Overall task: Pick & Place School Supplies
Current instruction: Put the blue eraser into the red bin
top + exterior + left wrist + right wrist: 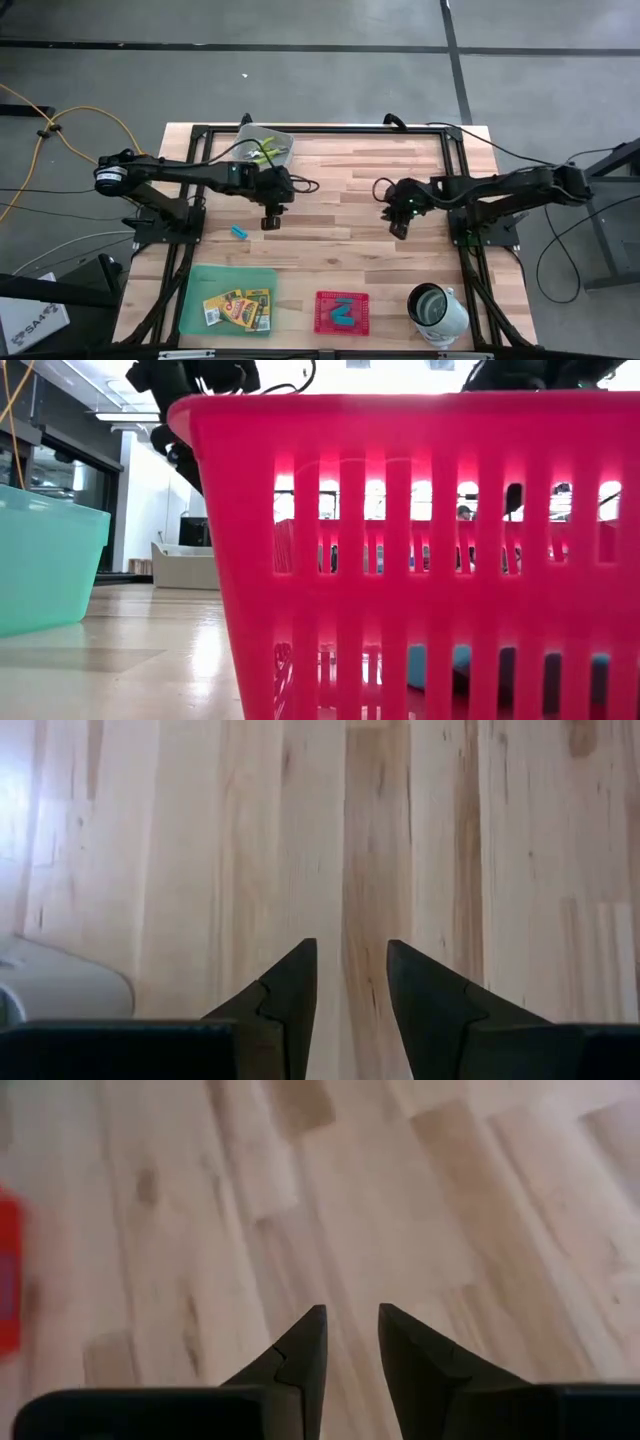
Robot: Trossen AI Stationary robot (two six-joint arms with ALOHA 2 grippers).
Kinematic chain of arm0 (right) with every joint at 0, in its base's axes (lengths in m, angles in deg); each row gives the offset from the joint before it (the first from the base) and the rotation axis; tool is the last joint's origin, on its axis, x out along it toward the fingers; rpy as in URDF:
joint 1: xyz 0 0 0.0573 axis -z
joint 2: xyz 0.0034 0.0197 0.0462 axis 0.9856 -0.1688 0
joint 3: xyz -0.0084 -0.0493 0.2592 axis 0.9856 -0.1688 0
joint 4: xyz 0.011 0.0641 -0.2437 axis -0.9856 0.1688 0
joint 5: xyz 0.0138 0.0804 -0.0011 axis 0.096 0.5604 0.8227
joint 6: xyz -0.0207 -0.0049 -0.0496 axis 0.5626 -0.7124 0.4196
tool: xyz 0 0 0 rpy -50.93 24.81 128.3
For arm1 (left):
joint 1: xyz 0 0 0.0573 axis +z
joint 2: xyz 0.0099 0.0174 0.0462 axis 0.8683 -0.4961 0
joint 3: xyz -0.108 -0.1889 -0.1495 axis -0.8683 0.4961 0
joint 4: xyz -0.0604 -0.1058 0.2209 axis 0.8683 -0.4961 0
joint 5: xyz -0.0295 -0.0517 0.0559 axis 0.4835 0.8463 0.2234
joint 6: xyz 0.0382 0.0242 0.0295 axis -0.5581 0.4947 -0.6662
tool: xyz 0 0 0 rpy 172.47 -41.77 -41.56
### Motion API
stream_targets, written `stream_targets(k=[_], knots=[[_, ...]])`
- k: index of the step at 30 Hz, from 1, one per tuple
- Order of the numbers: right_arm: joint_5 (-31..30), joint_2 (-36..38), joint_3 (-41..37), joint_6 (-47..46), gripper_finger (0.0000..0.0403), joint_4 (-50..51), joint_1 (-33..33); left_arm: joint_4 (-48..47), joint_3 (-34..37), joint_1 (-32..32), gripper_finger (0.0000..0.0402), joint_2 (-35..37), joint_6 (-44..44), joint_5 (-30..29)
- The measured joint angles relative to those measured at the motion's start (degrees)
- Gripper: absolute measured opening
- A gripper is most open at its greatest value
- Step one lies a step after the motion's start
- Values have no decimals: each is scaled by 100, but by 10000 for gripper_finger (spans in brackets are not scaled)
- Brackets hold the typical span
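My left gripper (270, 222) (350, 945) hangs open over bare wood left of the table's middle, nothing between its fingers. One light-blue piece (239, 232) lies flat on the table just to its left. My right gripper (398, 228) (352, 1310) is open too, over bare wood right of the middle. Crayon boxes (238, 308) lie in the green tray (200, 275) at the near left. More light-blue pieces (344, 314) (435, 665) lie in the red tray (322, 298) (400, 510). Tools with yellow-green handles (264, 150) sit in the clear tray (284, 138) at the far edge.
A white-and-metal cup (437, 310) lies near the front right corner. In the low view the red tray fills most of the picture, with the green tray (50, 560) at its left. Bare wood lies between and below the two grippers.
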Motion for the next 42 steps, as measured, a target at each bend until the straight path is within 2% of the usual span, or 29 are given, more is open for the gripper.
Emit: stream_targets(k=[4,10,14,19,25,28,35,42], knots=[[514,86,-422,328,85,-700,270,70,125,-2,117,0,-178,35],[711,140,-862,304,85,-958,563,428,834,-2,117,111,80,45],[720,137,-877,278,85,-1021,579,-152,1016,-105,117,472,383,166],[834,138,-881,270,85,-1116,578,-653,1120,-367,117,1137,677,909],[847,135,-877,7,85,-1196,578,-1819,1130,-676,117,1420,762,945],[932,135,-877,-32,85,-1207,575,-2086,1133,-850,117,1405,919,941],[1181,135,-877,-35,85,-1184,575,-1963,1128,-1218,117,1388,1813,937],[1183,135,-877,-35,85,-1181,575,-2083,1128,-1427,117,1379,1310,808]])
